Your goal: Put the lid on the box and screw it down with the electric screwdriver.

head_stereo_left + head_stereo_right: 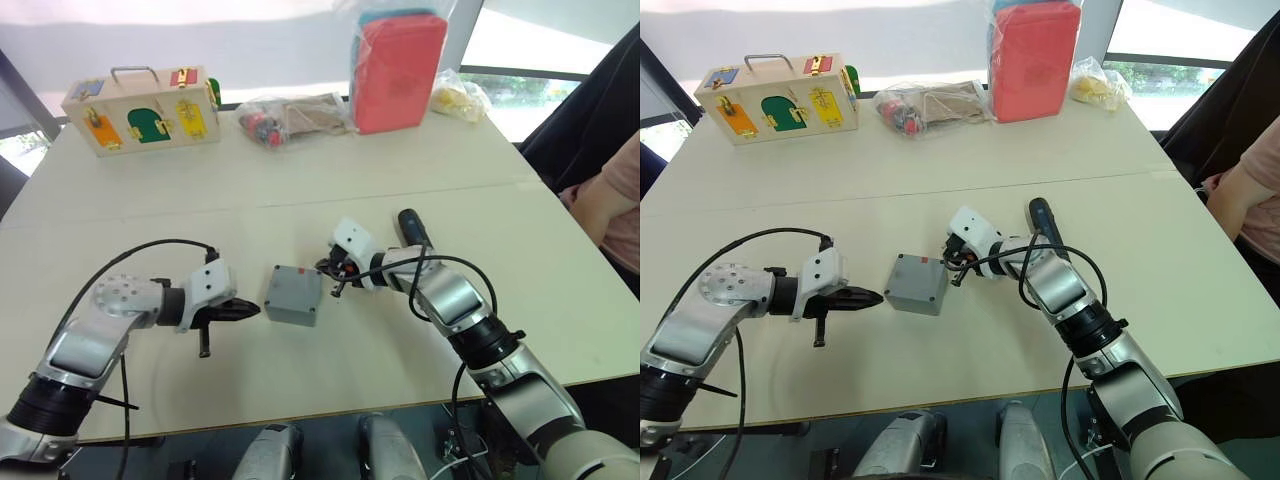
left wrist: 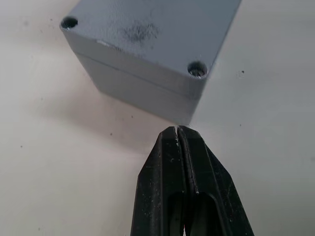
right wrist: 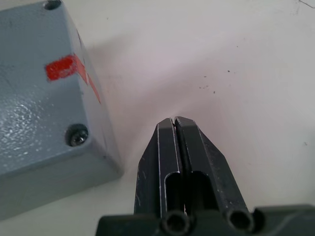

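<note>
The left gripper point(image 1: 245, 312) sits low over the pale table point(image 1: 300, 190) on the robot's left, its two black fingers point(image 2: 178, 162) pressed together with nothing between them, the tips pointing at the near corner of the box point(image 1: 292, 303) and stopping just short of it. The box stands on the table between the two grippers, and the lid point(image 2: 147, 34) is already seated on it, a thin seam marking where cover meets body. In the left wrist view two corner holes show on the lid, one looking dark and hollow, the other with something metallic down inside it. The right gripper point(image 1: 338, 287) hangs on the other side of the box, just beside it but not touching, and its fingers point(image 3: 178, 162) are likewise closed flat against each other and carry nothing. From the right wrist view a red mark point(image 3: 63, 67) lies on the lid's top, and a screw head point(image 3: 77, 135) sits in the nearest corner hole. The electric screwdriver point(image 1: 413, 228) lies on the table just behind the right forearm, its black body angled away from the robot. Along the far edge of the table stand a wooden box with coloured doors point(image 1: 143, 112), a clear bag of small parts point(image 1: 290, 120), a red pack in plastic point(image 1: 400, 70) standing upright, and a bag of yellow pieces point(image 1: 458, 98). A person's arm point(image 1: 600, 205) rests at the right edge of the table.
</note>
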